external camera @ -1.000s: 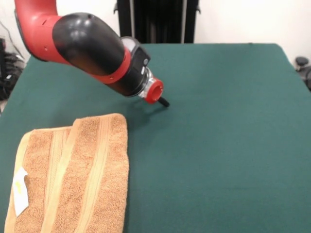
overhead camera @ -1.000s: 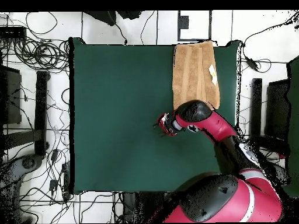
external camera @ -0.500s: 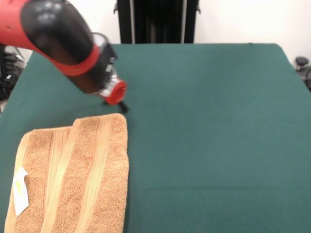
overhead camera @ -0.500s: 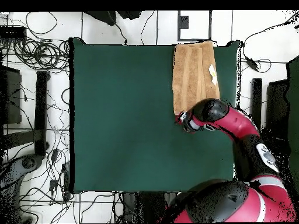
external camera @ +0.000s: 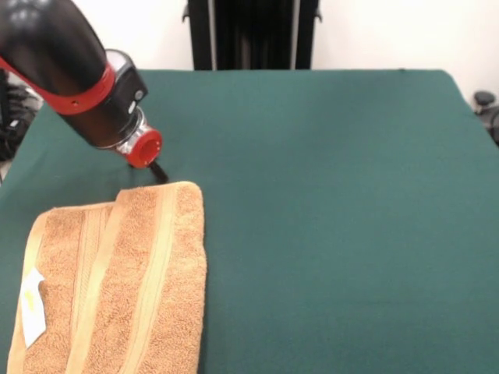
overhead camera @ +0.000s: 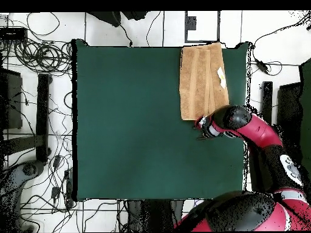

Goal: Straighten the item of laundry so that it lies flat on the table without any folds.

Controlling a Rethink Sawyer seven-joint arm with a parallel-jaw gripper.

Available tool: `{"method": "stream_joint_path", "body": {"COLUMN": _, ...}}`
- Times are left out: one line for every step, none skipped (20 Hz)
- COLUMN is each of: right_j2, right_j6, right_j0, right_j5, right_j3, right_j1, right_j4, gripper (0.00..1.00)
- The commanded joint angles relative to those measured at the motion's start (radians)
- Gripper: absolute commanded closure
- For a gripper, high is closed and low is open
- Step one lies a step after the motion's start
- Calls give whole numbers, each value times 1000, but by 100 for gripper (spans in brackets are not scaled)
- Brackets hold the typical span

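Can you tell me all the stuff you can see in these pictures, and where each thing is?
towel: one, tan-orange with paler stripe bands, folded over itself, lying at a corner of the table
care tag: one, white, on the towel near its outer edge
table: one, dark green cloth cover, fills most of the front view
cables: many, black, on the white floor beside the table in the overhead view
dark stand: one, black, behind the table's far edge in the front view
robot arm: one, red and black, reaching down over the table
gripper: one, black tip below a red ring, just beside the towel's edge
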Motion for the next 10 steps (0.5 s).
{"method": "stream_joint_path", "body": {"right_j2": -1, "right_j6": -31, "right_j0": -23, "right_j5": -180, "right_j3": -58, "right_j1": 63, "right_j4": -99, "gripper": 0}}
{"method": "stream_joint_path", "body": {"right_j2": -3, "right_j6": -18, "right_j0": -22, "right_j5": -190, "right_j3": -53, "right_j1": 61, "right_j4": -96, "gripper": 0}}
{"method": "stream_joint_path", "body": {"right_j2": -10, "right_j6": 12, "right_j0": -18, "right_j5": -212, "right_j3": -41, "right_j1": 56, "right_j4": -90, "gripper": 0}}
{"method": "stream_joint_path", "body": {"right_j2": -14, "right_j6": 15, "right_j0": -15, "right_j5": -218, "right_j3": -39, "right_j1": 49, "right_j4": -94, "gripper": 0}}
{"method": "stream_joint_path", "body": {"right_j2": -19, "right_j6": 18, "right_j0": -12, "right_j5": -223, "right_j3": -36, "right_j1": 42, "right_j4": -98, "gripper": 0}}
{"method": "stream_joint_path", "body": {"right_j2": -23, "right_j6": 12, "right_j0": -6, "right_j5": -215, "right_j3": -44, "right_j1": 38, "right_j4": -106, "gripper": 0}}
{"method": "stream_joint_path", "body": {"right_j2": -34, "right_j6": -9, "right_j0": 6, "right_j5": -176, "right_j3": -72, "right_j1": 29, "right_j4": -125, "gripper": 0}}
{"method": "stream_joint_path", "body": {"right_j2": -38, "right_j6": -28, "right_j0": 12, "right_j5": -143, "right_j3": -98, "right_j1": 26, "right_j4": -138, "gripper": 0}}
{"method": "stream_joint_path", "body": {"right_j2": -41, "right_j6": -47, "right_j0": 17, "right_j5": -89, "right_j3": -132, "right_j1": 26, "right_j4": -147, "gripper": 0}}
{"method": "stream_joint_path", "body": {"right_j2": -43, "right_j6": -67, "right_j0": 22, "right_j5": -35, "right_j3": -167, "right_j1": 27, "right_j4": -156, "gripper": 0}}
